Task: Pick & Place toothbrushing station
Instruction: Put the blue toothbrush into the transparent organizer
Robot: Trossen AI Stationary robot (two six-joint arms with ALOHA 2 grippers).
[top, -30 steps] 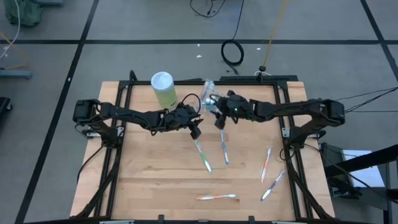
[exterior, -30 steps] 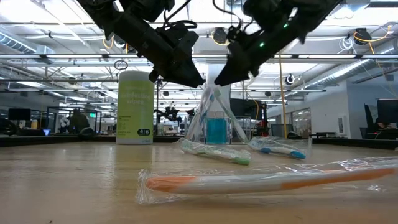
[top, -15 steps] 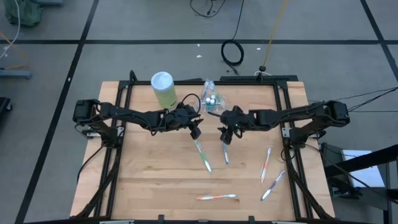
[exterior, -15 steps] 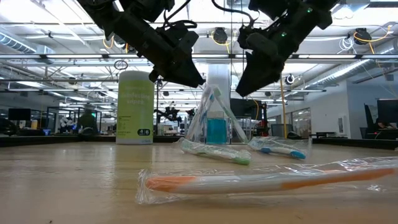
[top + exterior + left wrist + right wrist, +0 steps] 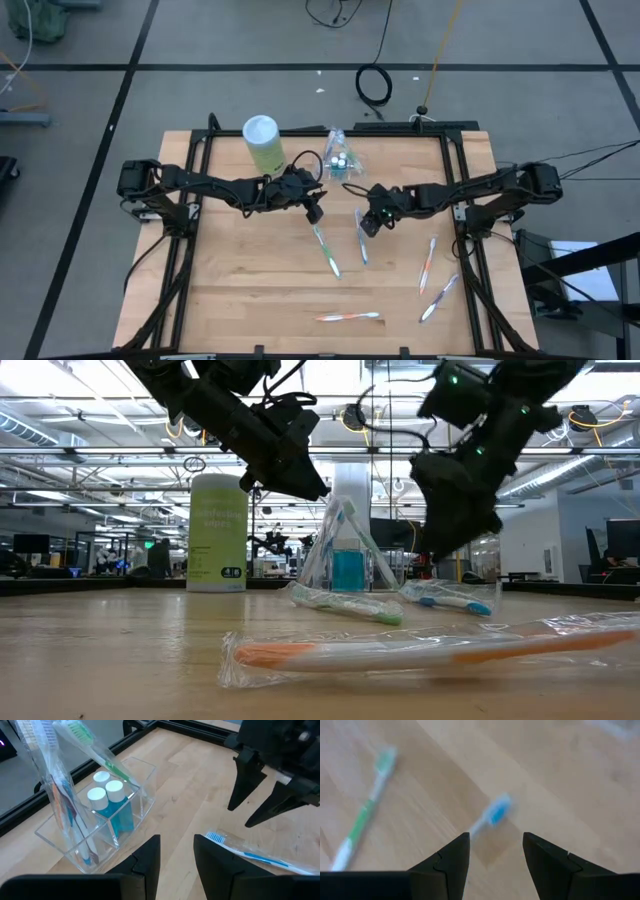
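Observation:
A clear plastic holder [image 5: 95, 827] stands at the table's far middle [image 5: 340, 160]. It holds blue tubes with white caps [image 5: 111, 805] and bagged toothbrushes [image 5: 95, 750]. Wrapped toothbrushes lie flat on the table: a green one [image 5: 326, 250], a blue one [image 5: 361, 243] and orange ones [image 5: 428, 262] [image 5: 347, 317]. My right gripper [image 5: 495, 870] is open and empty, low over the blue toothbrush's head [image 5: 496, 812]. My left gripper [image 5: 176, 865] is open and empty, hovering just near of the holder [image 5: 316, 213].
A green-and-white canister [image 5: 262, 142] stands at the far left of the holder. Another wrapped toothbrush [image 5: 440, 297] lies near the right edge. Black rails [image 5: 455, 200] frame the wooden table. In the low view an orange toothbrush [image 5: 420, 650] lies nearest the camera.
My right gripper has gone from beside the holder toward the table's near edge and a little right, and down, ending over the blue toothbrush.

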